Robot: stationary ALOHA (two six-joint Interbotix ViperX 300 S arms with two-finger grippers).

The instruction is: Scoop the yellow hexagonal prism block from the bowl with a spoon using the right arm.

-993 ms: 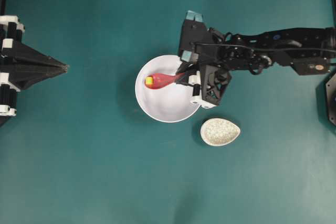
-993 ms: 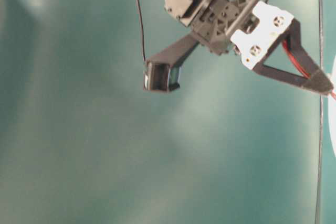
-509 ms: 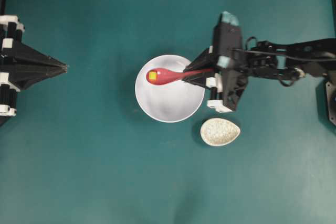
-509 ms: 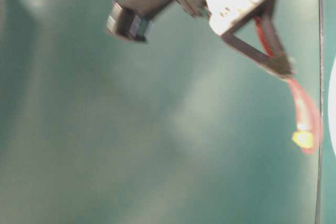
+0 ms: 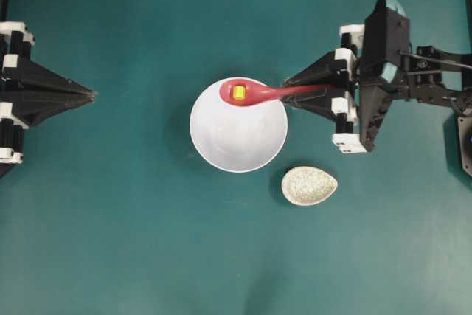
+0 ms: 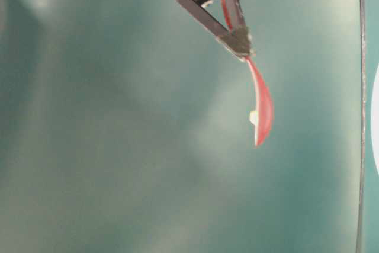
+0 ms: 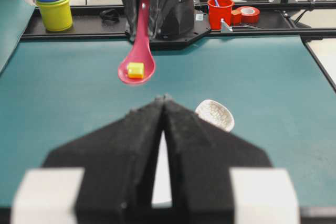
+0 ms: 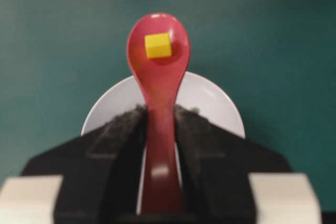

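Since a second ago, our right pincer point(image 5: 293, 91) has pulled back toward the right edge of the overhead view and risen, carrying the glossy pinkish-red soup spoon point(image 5: 262, 93) out of the basin of the large round plain white bowl point(image 5: 238, 145). The spoon's oval scoop, which earlier lay low inside the bowl at its left, now hangs over the bowl's far rim.

We hold the spoon by its straight handle: in the right wrist view the two black foam-faced fingers point(image 8: 121, 145) press against the handle point(image 8: 160, 145) from either side, so the pincer is clamped on the spoon at a middling width. The tiny bright yellow hexagonal prism block point(image 5: 239, 92) sits in the scoop, clear of the bowl; it shows again in the right wrist view point(image 8: 158, 45) near the scoop's tip, and in the left wrist view point(image 7: 135, 70) with the spoon in the air above the teal surface point(image 5: 133, 241). In the table-level view the spoon point(image 6: 261, 111) hangs below the pincer tip, and a pale speck at its edge may be the block, though the blur leaves us unsure.

The small speckled beige egg-shaped dish point(image 5: 309, 185) rests on the surface just beside the bowl's lower right. Our left pincer point(image 5: 92, 94) sits well apart at the left edge, its tips drawn together to a point.
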